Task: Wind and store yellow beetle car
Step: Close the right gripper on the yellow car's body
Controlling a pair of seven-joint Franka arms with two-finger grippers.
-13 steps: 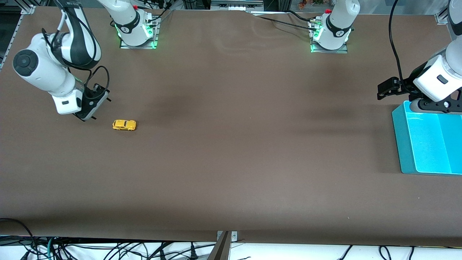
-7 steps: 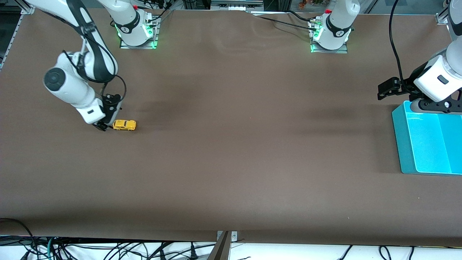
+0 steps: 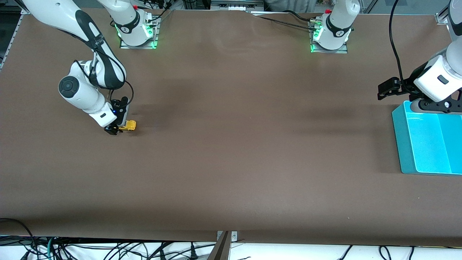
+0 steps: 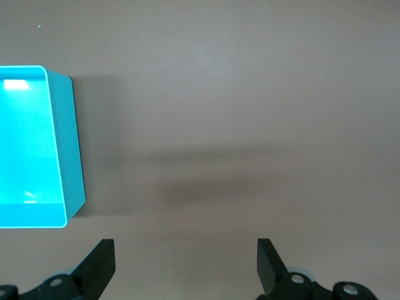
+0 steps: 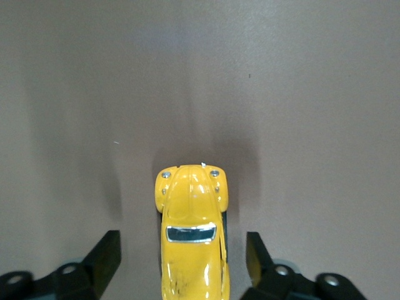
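The yellow beetle car (image 3: 129,125) stands on the brown table toward the right arm's end. My right gripper (image 3: 116,128) is down at the table with its jaws open around the car's rear half. In the right wrist view the car (image 5: 191,231) sits between the two black fingers (image 5: 105,256), with a gap on each side and its nose pointing away from the wrist. My left gripper (image 3: 391,87) is open and empty, up in the air beside the teal bin (image 3: 400,141), and this arm waits. The left wrist view shows the bin (image 4: 70,150) and bare table.
The teal bin stands at the left arm's end of the table, its inside bare. The two arm bases (image 3: 137,30) stand along the table edge farthest from the front camera. Cables hang below the table edge nearest to that camera.
My right arm has swung toward the car and come down, so its open jaws now straddle the car's rear. The car and the left arm have not moved.
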